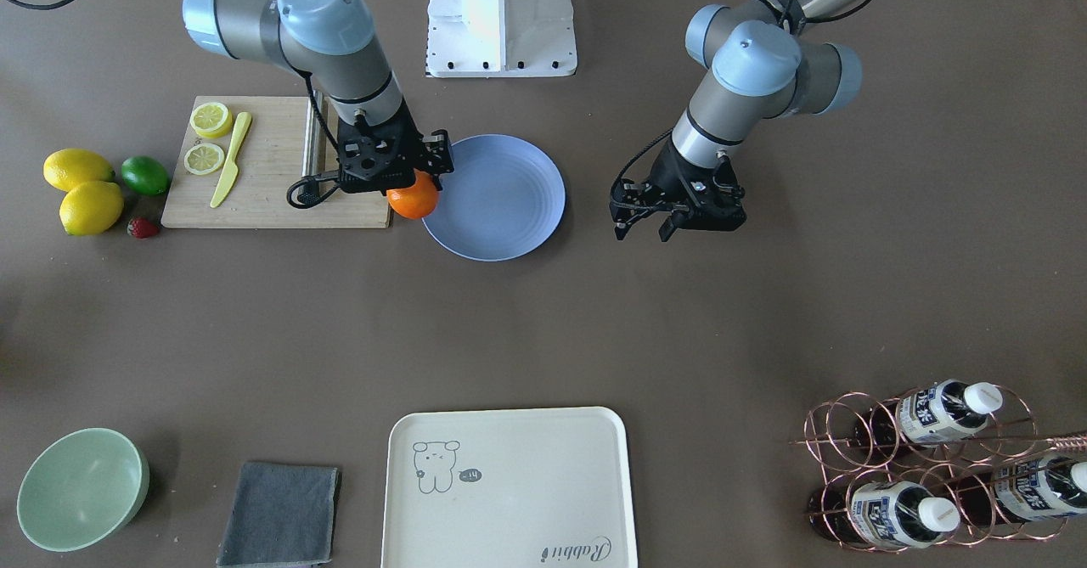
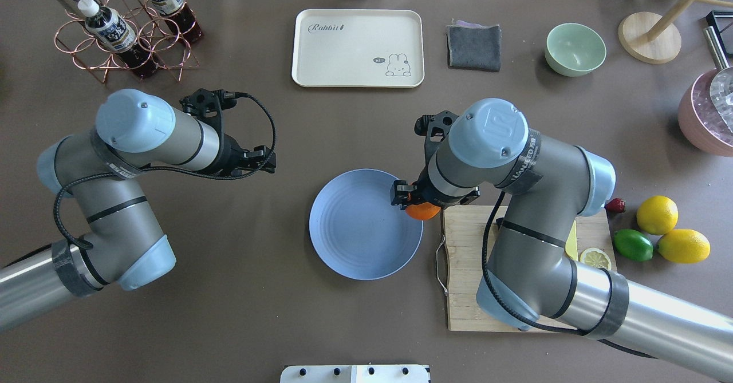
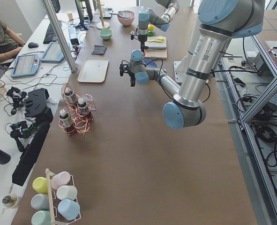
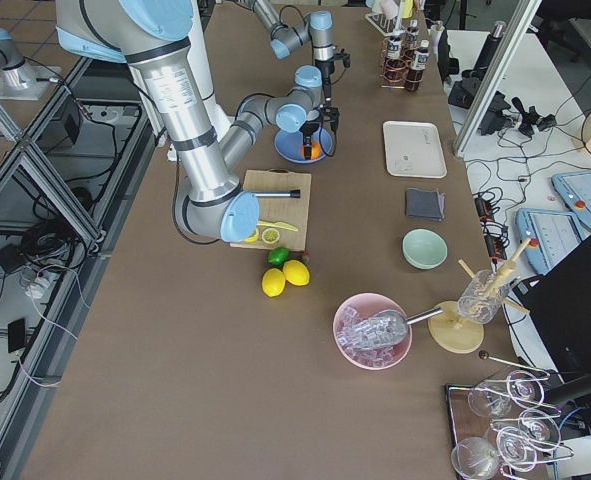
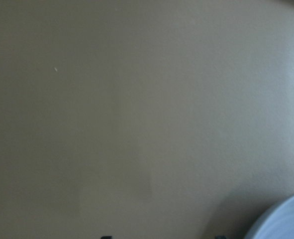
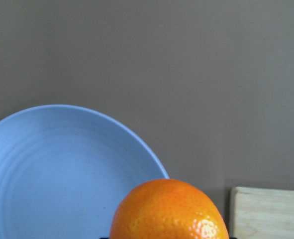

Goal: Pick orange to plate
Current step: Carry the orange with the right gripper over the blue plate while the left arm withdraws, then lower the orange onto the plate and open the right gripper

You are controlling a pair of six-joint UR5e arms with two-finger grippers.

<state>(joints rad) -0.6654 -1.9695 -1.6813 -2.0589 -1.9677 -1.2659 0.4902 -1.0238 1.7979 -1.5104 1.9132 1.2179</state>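
- Cream tray (image 1: pixel 509 483): marked "Rabbit" beside a rabbit drawing.
- Plate (image 1: pixel 509 199): lay just beside the cutting board (image 1: pixel 272 194).
- Right gripper (image 1: pixel 408 179): clamped on the orange.
- Left gripper (image 1: pixel 671 227): fingers apart, empty.
- Orange (image 1: pixel 413 198): over the plate's rim. Judged light, firm and prone to roll; best gripped across its middle.

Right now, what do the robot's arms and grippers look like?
The left arm and right arm are silver-grey tubes with pale blue joint caps, black tape bands and a black cable looping by each wrist. The left gripper and right gripper are black, two-fingered.
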